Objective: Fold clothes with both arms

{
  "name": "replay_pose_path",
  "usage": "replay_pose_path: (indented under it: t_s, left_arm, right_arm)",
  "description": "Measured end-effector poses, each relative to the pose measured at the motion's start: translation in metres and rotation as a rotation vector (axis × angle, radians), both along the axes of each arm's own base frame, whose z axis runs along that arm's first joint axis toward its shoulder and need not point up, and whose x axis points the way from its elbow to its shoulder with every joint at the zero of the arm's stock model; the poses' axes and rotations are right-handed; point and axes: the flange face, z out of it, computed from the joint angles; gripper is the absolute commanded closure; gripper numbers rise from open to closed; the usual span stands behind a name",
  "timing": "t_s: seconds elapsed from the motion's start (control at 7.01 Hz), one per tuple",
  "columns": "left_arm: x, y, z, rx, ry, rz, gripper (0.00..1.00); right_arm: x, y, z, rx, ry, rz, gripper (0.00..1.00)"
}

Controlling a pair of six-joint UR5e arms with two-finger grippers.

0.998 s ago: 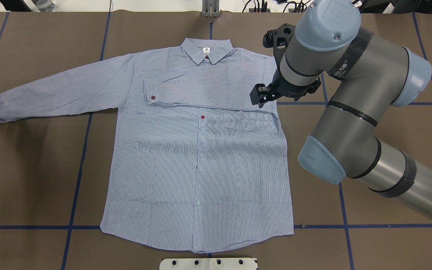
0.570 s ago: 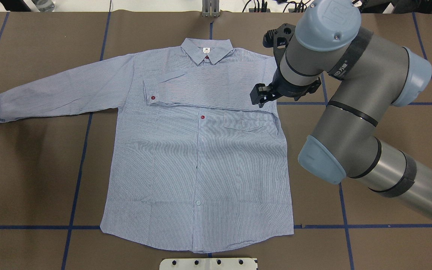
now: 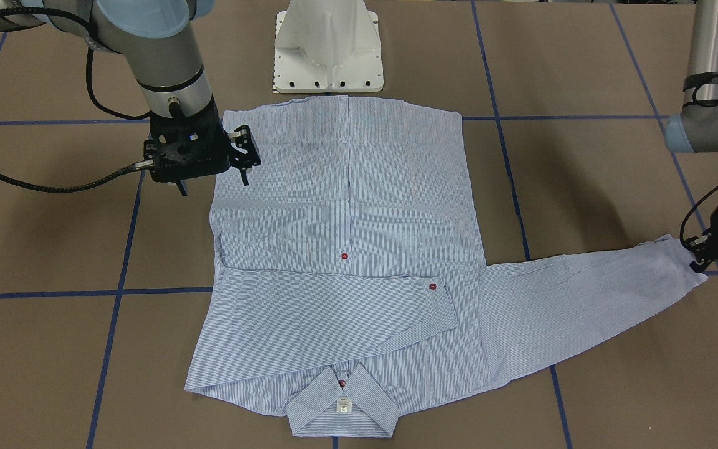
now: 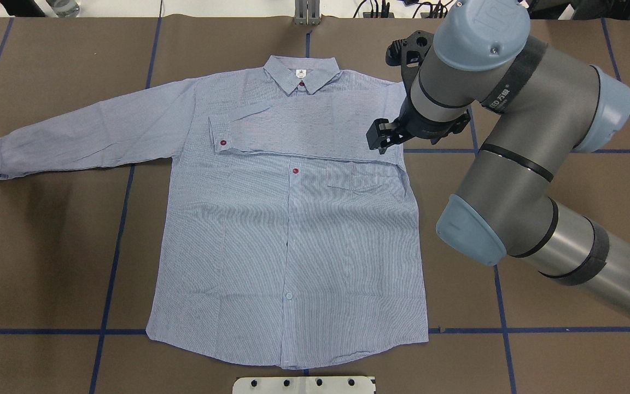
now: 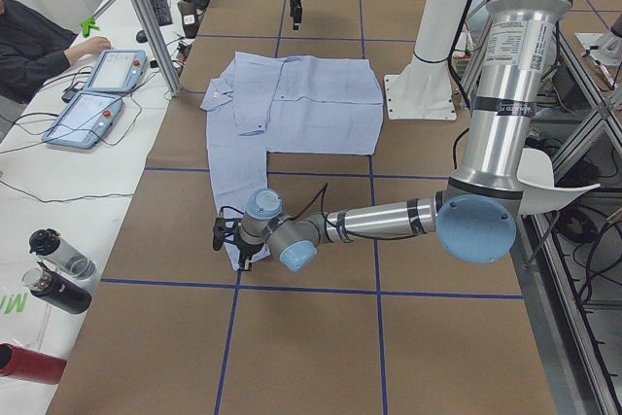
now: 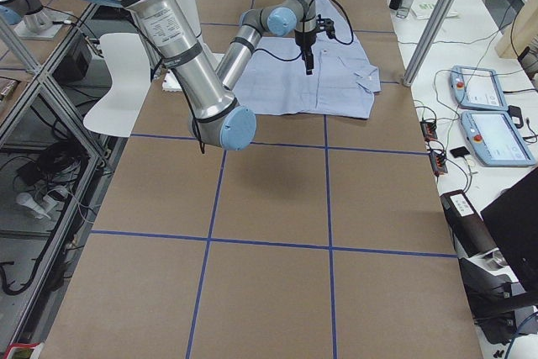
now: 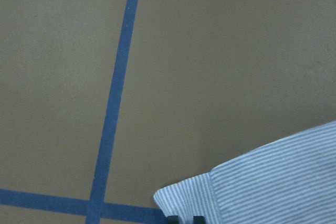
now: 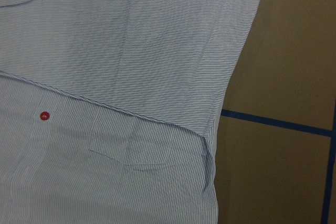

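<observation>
Overhead, the right arm (image 4: 512,164) bends over the shirt (image 4: 287,230), which lies flat on the table (image 4: 47,246), and the right gripper (image 3: 212,182) hangs above its edge, jaws apart. The left gripper (image 3: 702,260) sits low at the outstretched cuff (image 7: 199,198); it grips the cuff. The neck label (image 4: 301,73) is too small to read.

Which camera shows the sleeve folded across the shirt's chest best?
The front-facing view: the folded sleeve lies whole and unblocked. Overhead, the right hand hides its shoulder end. The right wrist view crops it; side views show it small; the left wrist view misses it.
</observation>
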Motion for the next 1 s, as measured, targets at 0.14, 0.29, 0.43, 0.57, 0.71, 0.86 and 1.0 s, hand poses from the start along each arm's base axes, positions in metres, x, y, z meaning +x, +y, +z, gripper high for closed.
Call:
replay_pose_path:
  t_s: [0.14,0.29,0.43,0.57,0.71,0.86,1.0]
  left_arm:
    - [0.002,-0.004,-0.020,0.007,0.006,0.003,1.00]
    - [0.005,-0.010,-0.056,-0.001,0.005,0.005,1.00]
    - [0.007,-0.017,-0.105,-0.017,-0.002,0.005,1.00]
    - [0.012,-0.027,-0.161,-0.032,-0.007,0.004,1.00]
    - [0.020,-0.044,-0.219,-0.047,-0.005,-0.003,1.00]
    - [0.030,-0.062,-0.274,-0.064,0.010,-0.014,1.00]
    - [0.041,-0.073,-0.320,-0.083,0.054,-0.018,1.00]
  right_arm:
    - [0.002,-0.002,0.000,-0.002,0.001,0.003,0.00]
    - [0.007,-0.005,0.002,-0.011,0.002,0.007,0.00]
    - [0.015,-0.010,0.007,-0.030,-0.001,0.009,0.00]
    - [0.026,-0.015,0.018,-0.058,0.000,0.009,0.00]
    - [0.039,-0.019,0.033,-0.087,0.004,0.013,0.00]
    - [0.053,-0.021,0.053,-0.105,0.018,0.007,0.00]
    - [0.070,-0.021,0.071,-0.109,0.048,-0.012,0.00]
